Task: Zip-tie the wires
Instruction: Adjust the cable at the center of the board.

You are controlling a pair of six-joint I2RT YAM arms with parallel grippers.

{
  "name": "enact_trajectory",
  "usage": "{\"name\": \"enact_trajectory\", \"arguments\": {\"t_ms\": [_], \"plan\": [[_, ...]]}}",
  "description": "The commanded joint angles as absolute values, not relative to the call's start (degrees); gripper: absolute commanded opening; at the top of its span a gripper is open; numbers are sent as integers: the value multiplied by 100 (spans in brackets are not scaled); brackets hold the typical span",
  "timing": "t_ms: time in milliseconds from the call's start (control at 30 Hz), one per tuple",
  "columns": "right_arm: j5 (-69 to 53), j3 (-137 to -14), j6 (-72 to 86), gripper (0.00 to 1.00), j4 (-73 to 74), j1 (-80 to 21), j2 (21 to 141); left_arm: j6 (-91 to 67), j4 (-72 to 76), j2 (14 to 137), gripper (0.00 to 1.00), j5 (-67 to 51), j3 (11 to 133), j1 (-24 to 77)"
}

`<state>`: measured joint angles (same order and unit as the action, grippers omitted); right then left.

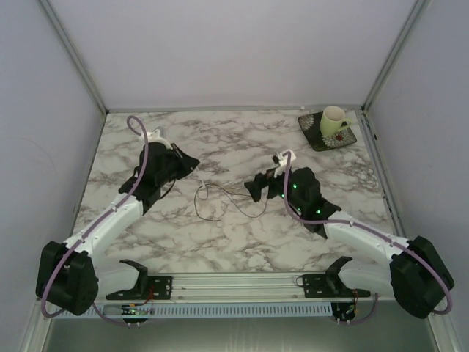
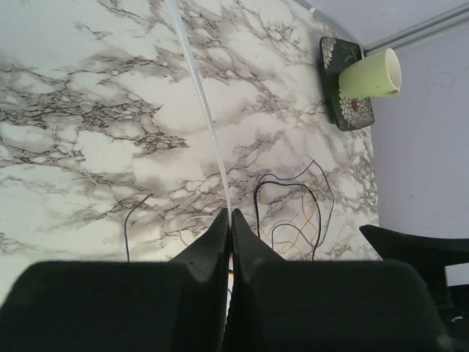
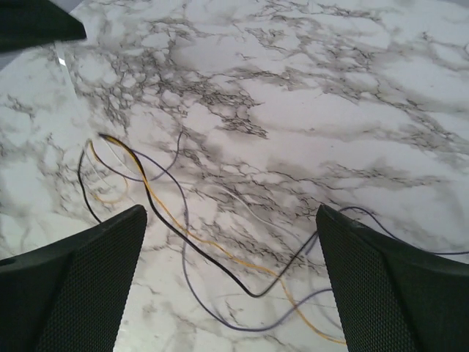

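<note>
**Wires lie under your spread right claw**

Nearest you, the right gripper hangs over the tangle with its textured black fingers wide apart, holding nothing. The wires sprawl on the marble tabletop between the two arms. They are hair-thin black, orange, violet and white strands in slack, crossing loops, drawn together at one point. Just beyond them, your left gripper has its fingers pressed together on the end of a thin, pale zip-tie strip, which runs away from the tips across the table.

Watch for this: strands so fine and springy can slide out between the pads, or you may close on one and leave the rest. The strip looks limp and slick, so a tug could pull it out of the pinch. At the far right corner, a pale green cup sits on a dark flowered saucer, well apart.
</note>
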<state>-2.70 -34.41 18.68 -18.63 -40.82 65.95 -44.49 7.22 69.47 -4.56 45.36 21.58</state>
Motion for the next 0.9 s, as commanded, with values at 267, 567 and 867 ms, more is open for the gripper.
{"name": "enact_trajectory", "arguments": {"t_ms": [267, 567, 867], "plan": [[-2764, -2704, 449, 99, -5699, -4105, 7590, -4306, 133, 6418, 0, -293, 4805, 2123], [-3334, -4116, -2, 97, -5858, -4642, 9502, -4331, 114, 6263, 0, -414, 4856, 2123], [-2610, -5040, 158, 90, -5119, -4663, 10388, -4332, 112, 6241, 0, -158, 4829, 2110]]}}
